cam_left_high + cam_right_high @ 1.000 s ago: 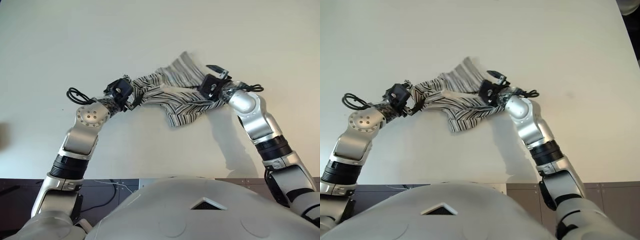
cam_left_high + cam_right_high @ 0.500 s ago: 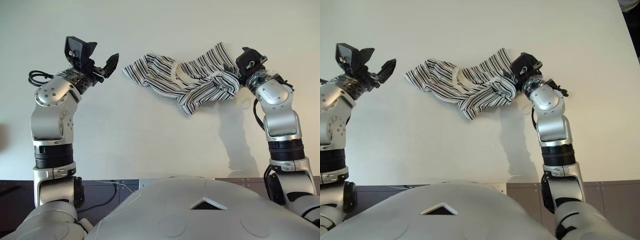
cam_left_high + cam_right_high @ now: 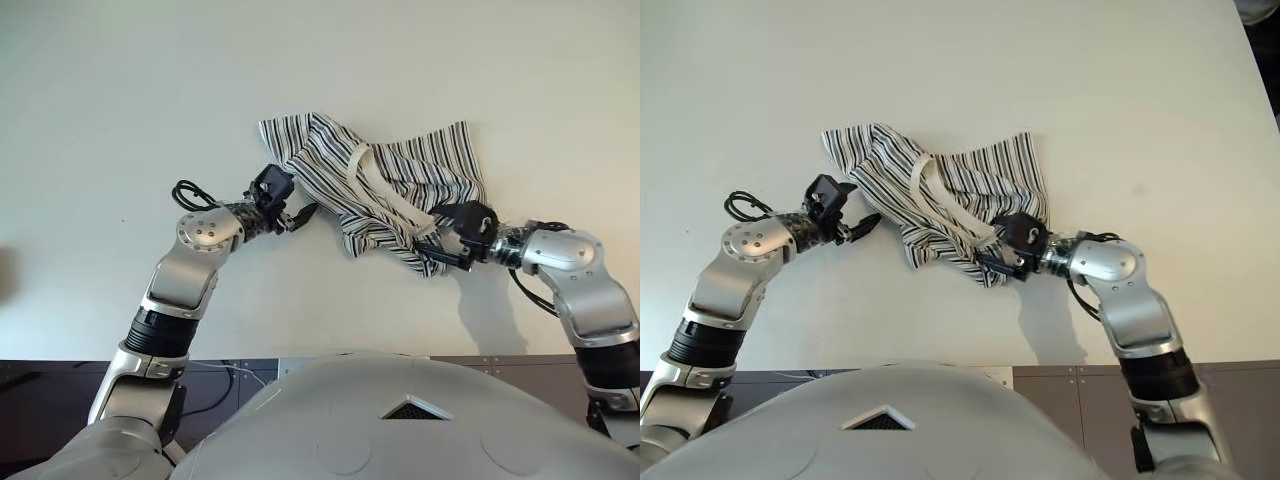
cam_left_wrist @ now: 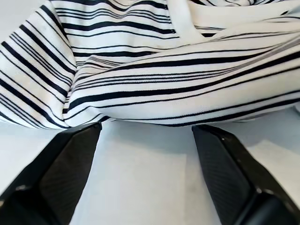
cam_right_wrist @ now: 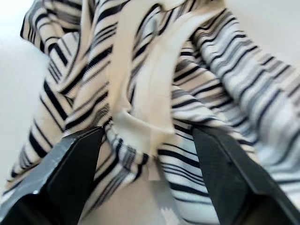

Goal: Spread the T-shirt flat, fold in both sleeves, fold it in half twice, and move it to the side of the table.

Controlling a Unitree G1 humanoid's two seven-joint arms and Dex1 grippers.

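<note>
T-shirt: the black-and-white striped cotton T-shirt (image 3: 390, 185) lies crumpled near the middle of the head views. It is bunched in overlapping folds, not spread flat. One corner points to the upper left, a wider hem edge sits at the upper right, and a rumpled flap hangs toward the lower centre.

Neckband: the cream ribbed neckband (image 3: 357, 168) runs as a pale twisted strip down across the stripes, from the upper middle of the heap toward its lower right.

Counter: the plain white counter (image 3: 150, 90) carries the shirt. Its near edge runs along the bottom of the head views.

My left gripper (image 3: 298, 216): it sits low over the counter, just beside the shirt's lower left edge, left of centre in the frame. In my left wrist view the two black fingers (image 4: 70, 164) are spread wide with bare counter between them. A rolled striped fold lies just past their tips. I cannot tell whether the tips touch the cloth.

My right gripper (image 3: 432, 240): it is at the lower right of the heap, pointing into the cloth. In my right wrist view the fingers (image 5: 220, 173) stand wide apart, one on each side of a bunch of striped fabric and the neckband. They are not pinching it.

Cable: a black looped cable (image 3: 190, 192) sits at my left wrist, left of the shirt.
</note>
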